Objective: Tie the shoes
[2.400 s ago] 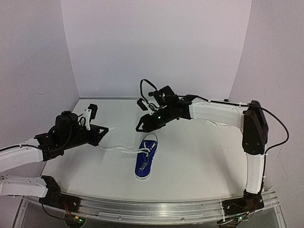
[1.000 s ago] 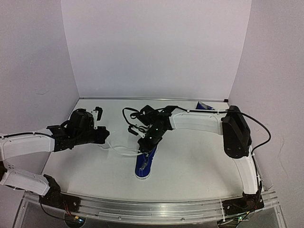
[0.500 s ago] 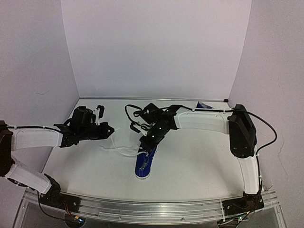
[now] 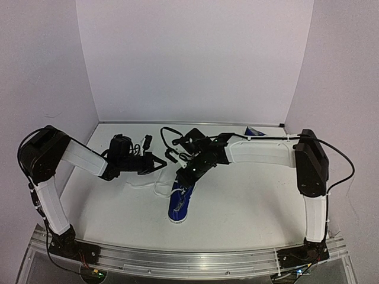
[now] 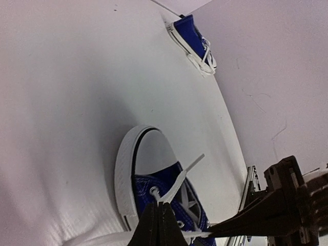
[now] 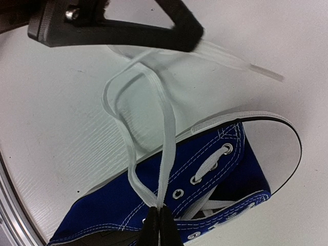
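- Change over the last couple of seconds: the left gripper (image 4: 159,161) has edged in a little closer from the left of the shoe. It now sits just beside the right gripper (image 4: 185,176), by the toe end of the shoe (image 4: 179,204)
- The right gripper has also dropped from up above the shoe down onto its lacing
- Because of that, the lace (image 4: 155,188), which was pulled out long to the left, has gone slack and lies in a loose curl on the table next to the shoe
- Both claws are clenched on lace. In the left wrist view the tips are pinched together on a strand that runs up to a free end. In the right wrist view the tips are closed on two strands just above the eyelets
- Our guess is they're bringing the strands together to cross them or form a loop. We see no knot yet, so the tying looks like it's barely started
- The shoe is blue canvas with a white sole, toe cap and lace, plus metal eyelets. It stands upright near the middle of the table, heel toward the arm bases, laced but untied with the opening gaping
- The other shoe (image 4: 253,131) sits well apart at the back right by the wall, and we can't tell if it's tied
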